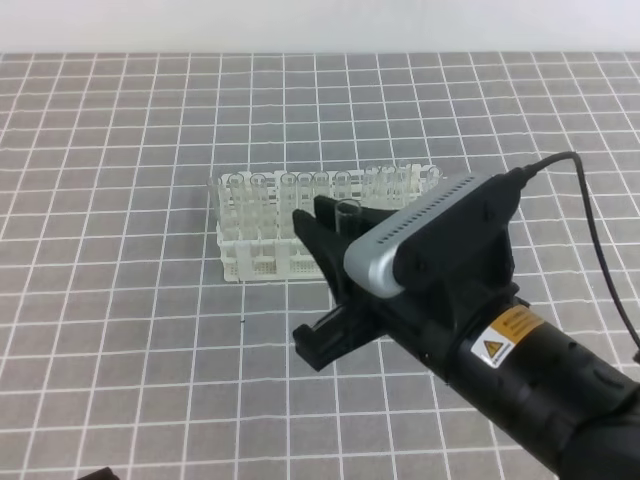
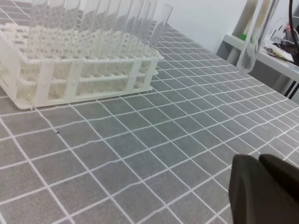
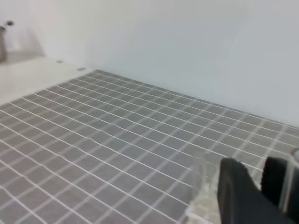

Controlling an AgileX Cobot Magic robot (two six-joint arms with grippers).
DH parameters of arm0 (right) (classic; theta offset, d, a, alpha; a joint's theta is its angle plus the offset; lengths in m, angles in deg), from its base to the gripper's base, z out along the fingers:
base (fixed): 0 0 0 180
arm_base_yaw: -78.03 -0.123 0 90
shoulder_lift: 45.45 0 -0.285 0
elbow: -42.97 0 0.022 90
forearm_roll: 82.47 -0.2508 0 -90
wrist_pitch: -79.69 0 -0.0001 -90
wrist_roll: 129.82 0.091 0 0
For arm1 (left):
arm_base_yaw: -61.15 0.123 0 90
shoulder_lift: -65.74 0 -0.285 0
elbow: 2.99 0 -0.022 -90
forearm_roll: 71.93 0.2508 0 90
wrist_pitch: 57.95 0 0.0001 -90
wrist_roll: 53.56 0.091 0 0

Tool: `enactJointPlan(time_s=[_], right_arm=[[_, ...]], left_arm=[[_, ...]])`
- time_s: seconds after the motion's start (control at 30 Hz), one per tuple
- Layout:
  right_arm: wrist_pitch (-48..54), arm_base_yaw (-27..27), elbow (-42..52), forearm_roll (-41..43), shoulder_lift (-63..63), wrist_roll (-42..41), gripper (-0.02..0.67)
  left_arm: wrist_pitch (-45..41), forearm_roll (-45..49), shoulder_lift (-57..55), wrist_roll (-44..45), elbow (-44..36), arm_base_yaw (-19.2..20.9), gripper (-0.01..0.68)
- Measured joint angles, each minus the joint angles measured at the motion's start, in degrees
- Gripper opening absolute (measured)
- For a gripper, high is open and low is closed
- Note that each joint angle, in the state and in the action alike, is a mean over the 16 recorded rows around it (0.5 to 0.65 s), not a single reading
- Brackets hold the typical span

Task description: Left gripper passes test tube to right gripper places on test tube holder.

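The test tube holder (image 1: 250, 262) is a white lattice rack at mid-table with several clear tubes standing in it. One clear test tube (image 2: 160, 25) leans tilted at the rack's right end (image 2: 79, 79), its rim free, with my right gripper's fingers around it. In the exterior view that test tube (image 1: 348, 212) is held between the fingers of my right gripper (image 1: 305, 215), which hovers over the rack's right end. The right wrist view shows the right gripper (image 3: 254, 163) with the test tube held between its fingers. My left gripper (image 2: 261, 163) is low and away from the rack, fingers together.
Grey tiled tabletop with white grid lines surrounds the rack (image 3: 201, 210). A white wall stands behind. A cluttered side bench (image 2: 275, 51) lies beyond the table's far edge in the left wrist view. My right arm's black body (image 1: 520, 370) covers the lower right of the exterior view.
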Motion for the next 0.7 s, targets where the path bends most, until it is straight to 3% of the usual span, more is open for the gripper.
enactJointPlan(time_s=[0.13, 0.27, 0.7], right_arm=[[-0.74, 1.11, 0.57, -1.7, -0.36, -2.64, 0.009], [-1.44, 3.97, 1.64, 1.56, -0.9, -0.13, 0.009], [-6.02, 23.96, 3.95, 33.55, 0.41, 31.01, 0.009]], left_arm=[[-0.14, 0.01, -0.01, -0.06, 0.0, 0.0, 0.0], [-0.17, 0.06, -0.18, -0.11, -0.11, 0.03, 0.0], [-0.2, 0.08, -0.07, -0.16, -0.11, 0.0, 0.0]])
